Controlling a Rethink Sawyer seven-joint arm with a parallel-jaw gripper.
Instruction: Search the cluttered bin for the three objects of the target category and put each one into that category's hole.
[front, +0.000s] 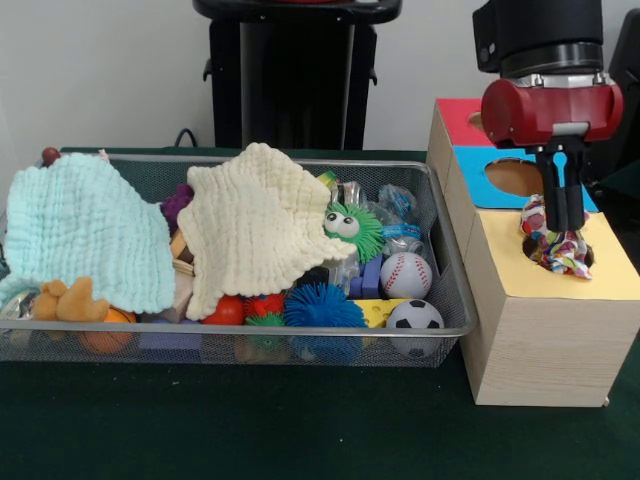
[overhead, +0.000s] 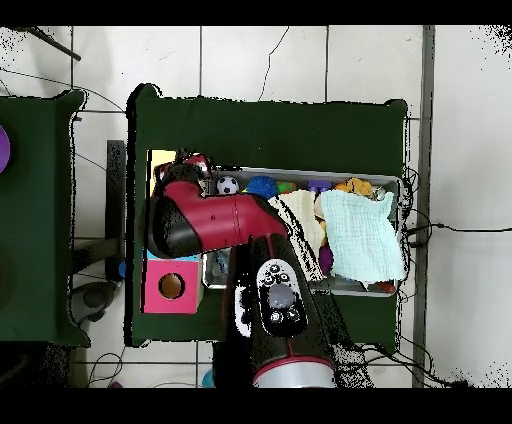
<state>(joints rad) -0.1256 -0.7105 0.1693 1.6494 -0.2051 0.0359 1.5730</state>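
Note:
My gripper (front: 563, 228) hangs over the yellow top (front: 610, 268) of the wooden sorting box, shut on a multicoloured knotted rope toy (front: 556, 250). The toy's lower end dangles at the mouth of the yellow section's hole. Behind it lie the blue section with its hole (front: 514, 177) and the red section (front: 455, 115). The wire bin (front: 250, 332) left of the box holds a baseball (front: 405, 275), a football-patterned ball (front: 414, 315), a blue spiky ball (front: 320, 305) and a green googly-eyed toy (front: 352, 228). In the overhead view the red arm (overhead: 215, 222) hides the gripper and toy.
A mint cloth (front: 85, 230) and a cream cloth (front: 255, 225) cover the bin's left and middle, hiding what lies under them. An orange plush (front: 65, 300) pokes out at the front left. From above, the red section's hole (overhead: 172, 286) shows beside the arm.

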